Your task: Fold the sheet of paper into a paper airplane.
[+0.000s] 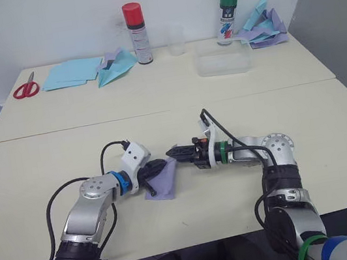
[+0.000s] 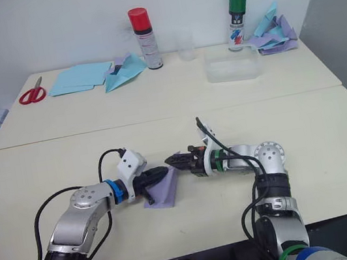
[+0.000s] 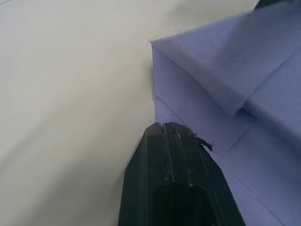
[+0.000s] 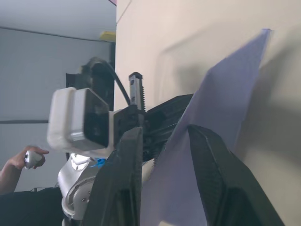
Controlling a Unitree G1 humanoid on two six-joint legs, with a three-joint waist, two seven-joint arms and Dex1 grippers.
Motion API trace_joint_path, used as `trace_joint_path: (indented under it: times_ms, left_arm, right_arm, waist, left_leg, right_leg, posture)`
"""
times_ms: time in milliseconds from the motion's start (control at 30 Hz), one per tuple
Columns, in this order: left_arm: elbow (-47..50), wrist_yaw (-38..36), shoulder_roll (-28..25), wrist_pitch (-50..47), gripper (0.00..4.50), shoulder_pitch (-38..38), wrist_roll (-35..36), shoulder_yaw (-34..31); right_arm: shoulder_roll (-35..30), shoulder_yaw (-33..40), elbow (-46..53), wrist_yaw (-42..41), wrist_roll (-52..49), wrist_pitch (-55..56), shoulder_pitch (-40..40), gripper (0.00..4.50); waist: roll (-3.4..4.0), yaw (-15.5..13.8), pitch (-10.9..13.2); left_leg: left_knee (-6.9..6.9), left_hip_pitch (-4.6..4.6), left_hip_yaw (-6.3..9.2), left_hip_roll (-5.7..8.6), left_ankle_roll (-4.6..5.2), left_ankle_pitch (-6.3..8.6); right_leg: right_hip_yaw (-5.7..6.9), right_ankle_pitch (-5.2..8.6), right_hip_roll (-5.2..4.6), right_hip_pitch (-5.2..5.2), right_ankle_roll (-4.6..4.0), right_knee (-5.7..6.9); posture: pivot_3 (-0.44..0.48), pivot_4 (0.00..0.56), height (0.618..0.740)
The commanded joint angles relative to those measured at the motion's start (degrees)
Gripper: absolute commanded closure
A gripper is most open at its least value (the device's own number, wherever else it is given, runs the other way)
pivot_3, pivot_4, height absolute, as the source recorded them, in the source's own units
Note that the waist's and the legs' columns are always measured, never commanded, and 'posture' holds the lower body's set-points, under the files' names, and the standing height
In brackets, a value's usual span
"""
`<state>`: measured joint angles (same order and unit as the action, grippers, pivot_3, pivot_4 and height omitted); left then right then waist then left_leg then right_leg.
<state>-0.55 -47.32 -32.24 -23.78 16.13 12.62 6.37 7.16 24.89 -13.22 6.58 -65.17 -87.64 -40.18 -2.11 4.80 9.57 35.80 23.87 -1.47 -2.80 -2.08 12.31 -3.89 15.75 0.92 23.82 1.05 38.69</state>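
The lavender sheet of paper [image 1: 162, 181], partly folded, lies near the table's front edge between my two grippers, with one flap raised. My left gripper [image 1: 158, 169] rests on its left side, fingers [image 3: 175, 155] pressed together on the paper's edge. My right gripper [image 1: 172, 151] points left at the sheet's upper corner. In the right wrist view it is open [image 4: 164, 129], with the raised lavender flap [image 4: 221, 103] standing between its two fingers. No finished paper airplane in lavender is in view.
At the back stand a red-capped spray can [image 1: 136, 33], a green-capped can [image 1: 229, 12], a clear cup [image 1: 176, 40] and a clear plastic box [image 1: 223, 62]. Light blue sheets [image 1: 72, 72], a light blue plane [image 1: 116, 66], scissors [image 1: 25, 87] and a mixed paper heap [image 1: 264, 26] lie there too. A person's hand [image 4: 28, 157] shows.
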Motion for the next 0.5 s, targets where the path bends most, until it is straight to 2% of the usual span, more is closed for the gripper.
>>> trace_joint_path:
  times_ms: [33,200,333,433,500]
  left_arm:
    - [-3.2,-0.4,-0.7,-1.4,4.50,-1.6,-1.9,1.7]
    - [-3.4,-0.7,-0.8,-1.2,4.50,-1.5,-1.9,1.7]
    - [-3.6,-0.8,-0.9,-1.2,4.50,-1.3,-2.1,1.7]
    - [-3.6,-0.9,-1.1,-1.2,4.50,-1.3,-2.1,1.6]
    - [-3.5,-0.9,-1.2,-1.2,4.50,-1.5,-2.1,1.5]
  right_arm:
    - [1.3,4.2,2.5,2.4,-6.5,-1.5,-1.4,2.93]
    - [1.3,5.1,2.9,6.5,-12.0,-1.0,-0.8,2.93]
    - [-0.6,4.4,3.0,7.8,-11.6,0.6,0.8,2.93]
    - [-3.7,3.6,3.2,6.7,-9.8,2.3,0.9,3.52]
    - [-7.5,1.0,4.5,3.8,-6.3,3.8,1.3,4.17]
  waist:
    - [0.00,0.0,0.0]
    - [0.00,0.0,0.0]
    - [0.00,0.0,0.0]
    - [0.00,0.0,0.0]
    - [0.00,0.0,0.0]
  left_leg:
    - [0.00,0.00,0.00,0.00,0.00,0.00]
    - [0.00,0.00,-0.01,0.01,0.00,0.00]
    - [0.00,0.00,-0.01,0.01,0.00,0.00]
    - [0.00,0.01,-0.02,0.03,0.00,0.00]
    - [0.01,0.00,-0.03,0.06,0.00,0.00]
  right_leg:
    - [0.00,0.00,0.00,0.00,0.00,0.00]
    - [-0.01,0.00,0.00,-0.01,0.00,0.00]
    - [0.01,0.00,0.00,-0.01,0.00,0.00]
    - [0.00,0.00,0.00,-0.01,0.00,-0.01]
    - [-0.02,0.00,0.00,-0.02,0.00,-0.02]
  posture:
    - [0.000,0.150,0.740]
    - [0.000,0.150,0.740]
    - [0.000,0.150,0.740]
    - [0.000,0.150,0.740]
    - [0.000,0.150,0.740]
